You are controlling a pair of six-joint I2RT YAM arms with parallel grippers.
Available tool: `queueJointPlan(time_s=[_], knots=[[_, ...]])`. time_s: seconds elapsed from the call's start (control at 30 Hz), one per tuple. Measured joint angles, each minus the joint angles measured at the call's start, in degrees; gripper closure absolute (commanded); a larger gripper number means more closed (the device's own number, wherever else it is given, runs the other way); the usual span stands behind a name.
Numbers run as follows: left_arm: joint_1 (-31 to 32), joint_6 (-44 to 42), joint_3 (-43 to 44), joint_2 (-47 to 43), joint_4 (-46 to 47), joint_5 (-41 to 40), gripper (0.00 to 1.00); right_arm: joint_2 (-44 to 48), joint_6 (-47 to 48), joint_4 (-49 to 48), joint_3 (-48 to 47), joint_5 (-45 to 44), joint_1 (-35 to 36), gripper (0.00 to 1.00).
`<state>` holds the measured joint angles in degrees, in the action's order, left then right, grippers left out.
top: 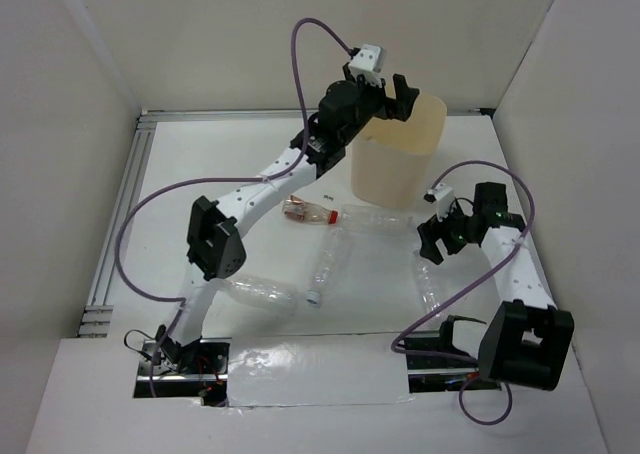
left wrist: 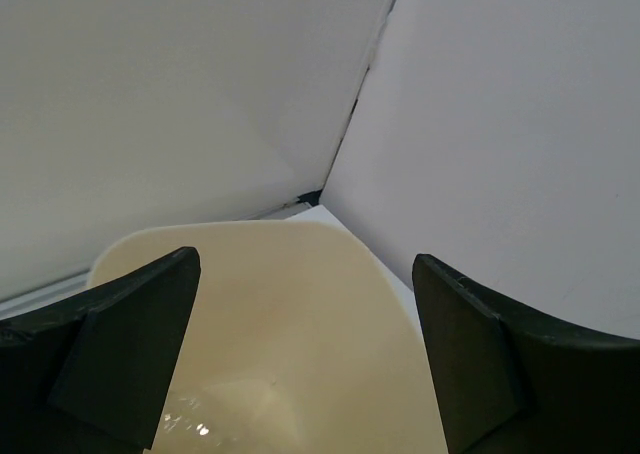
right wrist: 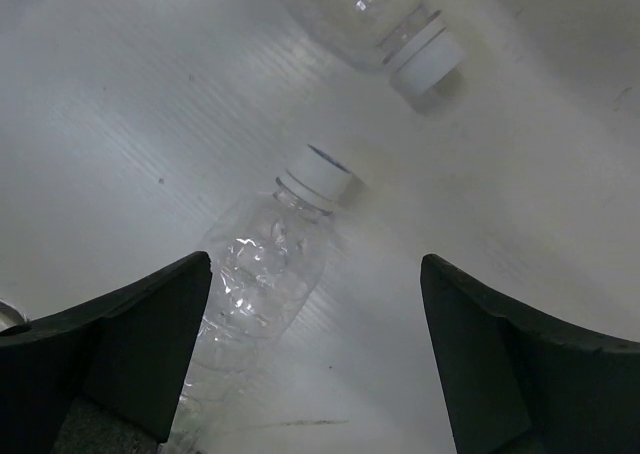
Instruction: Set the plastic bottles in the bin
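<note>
The cream-beige bin [top: 398, 164] stands at the back middle of the table. My left gripper [top: 388, 92] hovers open and empty over its rim; the left wrist view looks down into the bin [left wrist: 300, 304], where a clear bottle glints at the bottom [left wrist: 188, 426]. My right gripper [top: 441, 237] is open and empty, low over the table right of the bin. In the right wrist view a clear bottle [right wrist: 262, 269] with a white cap lies near the left finger [right wrist: 130, 339], and another bottle [right wrist: 385, 9] lies beyond. A red-capped bottle [top: 308, 211] lies left of the bin.
More clear bottles lie on the table: one in front of the bin [top: 375, 219], one with a blue cap [top: 325, 264], one near the left arm's base [top: 262, 292], one near the right arm [top: 432, 292]. White walls enclose the table; a metal rail [top: 120, 224] runs along the left.
</note>
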<state>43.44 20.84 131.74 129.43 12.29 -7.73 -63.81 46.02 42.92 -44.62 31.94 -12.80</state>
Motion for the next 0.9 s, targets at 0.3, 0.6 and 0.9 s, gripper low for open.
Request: queueJointPlan(time_s=[0.3, 0.6, 0.9], knots=[[6.16, -7.82, -45.51, -40.48, -0.72, -4.5, 0.0, -9.46, 1.9, 3.65, 0.02, -5.6, 8.09, 0.1], [16.17, -7.08, -75.49, -54.86, -9.29, -13.55, 0.0, -16.24, 1.79, 4.52, -0.28, -11.69, 12.61, 0.23], [17.57, -0.72, -84.63, -53.81, -14.34, -17.77, 0.0, -16.74, 3.91, 8.63, -1.6, -12.28, 13.38, 0.89]])
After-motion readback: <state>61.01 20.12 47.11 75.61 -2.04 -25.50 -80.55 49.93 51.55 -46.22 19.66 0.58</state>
